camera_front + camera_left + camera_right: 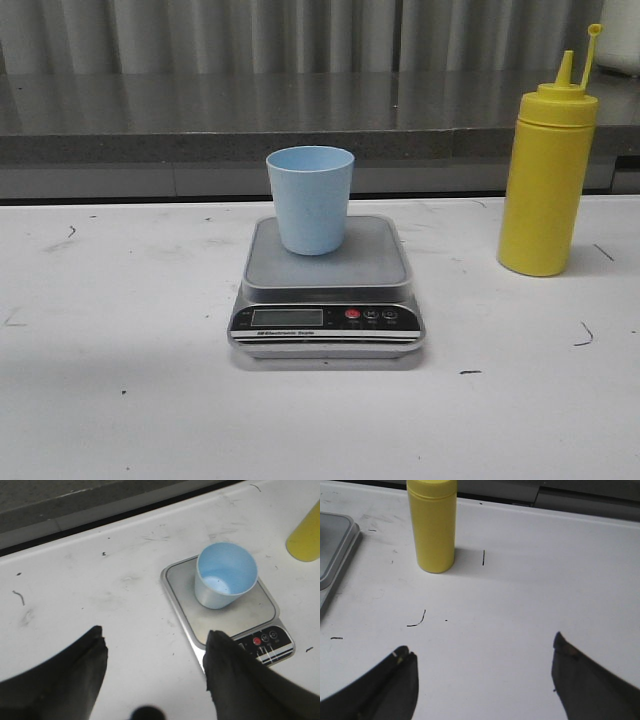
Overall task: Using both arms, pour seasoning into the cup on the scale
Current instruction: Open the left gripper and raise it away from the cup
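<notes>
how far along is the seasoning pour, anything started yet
Done: the cup already stands upright on the scale, and it looks empty. In hand: nothing; the left pincer and right pincer are both open and empty. Left: grasp the seasoning bottle, which stands untouched on the table, then pour.
</notes>
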Motion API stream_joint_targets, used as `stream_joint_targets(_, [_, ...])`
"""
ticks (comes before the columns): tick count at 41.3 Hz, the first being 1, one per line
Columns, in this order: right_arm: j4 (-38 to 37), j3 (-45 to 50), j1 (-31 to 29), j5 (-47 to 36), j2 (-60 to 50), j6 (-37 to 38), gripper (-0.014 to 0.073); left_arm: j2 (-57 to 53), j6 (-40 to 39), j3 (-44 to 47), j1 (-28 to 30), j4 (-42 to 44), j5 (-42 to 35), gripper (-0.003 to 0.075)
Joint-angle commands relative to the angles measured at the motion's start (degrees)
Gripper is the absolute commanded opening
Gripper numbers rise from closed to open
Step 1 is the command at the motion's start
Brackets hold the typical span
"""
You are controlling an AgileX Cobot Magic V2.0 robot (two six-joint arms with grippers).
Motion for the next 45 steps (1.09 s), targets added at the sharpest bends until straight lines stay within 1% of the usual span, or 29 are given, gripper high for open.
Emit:
stream_joint_targets(1, [-0.5,-1.5,-0.3,-4.2,0.9,-0.6,0.0573,-8.1,-0.1,4.0,2.6,-0.7,-5.3,0.0421])
stream_joint_targets(6, [-0.5,-1.5,-0.3,-4.2,0.9,-0.6,0.0573,-16.8,-0.1,11.2,5.2,-0.9,-4.9,0.0421])
stream_joint_targets(13, [0.0,-1.5,-0.3,-4.1,0.9,-0.6,0.0573,-28.8,1.5,20.6,4.8,-2.1,-4.0,0.0421])
stream_joint_targets(19, [0.3,-1.5,-0.3,-3.7,0.9,-0.6,0.0573,-38.0,1.5,26.3,4.8,-4.4,-2.3,0.0421])
stream_joint_targets(24, [0.6,-1.5,-0.3,-3.0,0.9,-0.6,0.0573,-42.8,1.5,29.2,4.8,-4.4,-2.0,0.0421])
stream_joint_targets(33, [2.0,-3.0,0.6,-0.9,2.7,-1.8,0.0575,-45.0,1.5,30.1,4.8,-4.4,-1.2,0.0421])
stream_joint_targets(41, [2.4,-6.3,4.7,1.4,7.6,-2.4,0.0638,-45.0,1.5,30.1,4.8,-4.4,-1.8,0.0421])
stream_joint_targets(45, [2.4,-8.3,6.6,1.8,10.3,-2.5,0.0640,-45.0,1.5,30.1,4.8,-4.4,-1.9,0.0421])
